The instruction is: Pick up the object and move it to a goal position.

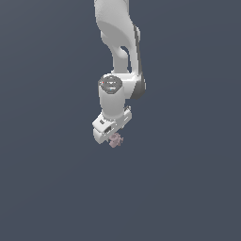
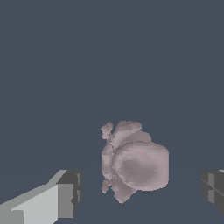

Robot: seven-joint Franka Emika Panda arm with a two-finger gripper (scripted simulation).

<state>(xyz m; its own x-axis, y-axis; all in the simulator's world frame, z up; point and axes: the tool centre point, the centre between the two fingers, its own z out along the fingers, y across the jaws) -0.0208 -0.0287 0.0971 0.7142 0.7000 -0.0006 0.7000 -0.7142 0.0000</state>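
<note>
The object [image 2: 133, 164] is a small knobbly pale pink-mauve lump. In the wrist view it sits between my two fingertips, with a wide gap on each side, so neither pad touches it. One fingertip [image 2: 65, 197] shows on one side and the other fingertip [image 2: 213, 190] at the opposite edge. My gripper [image 2: 140, 194] is open. In the exterior view the object [image 1: 115, 140] peeks out just below the white hand, and the gripper [image 1: 109, 137] hangs right over it with its fingers mostly hidden by the hand.
The white arm [image 1: 117, 42] comes down from the top of the exterior view. A plain dark grey-blue surface [image 1: 188, 188] fills everything around it.
</note>
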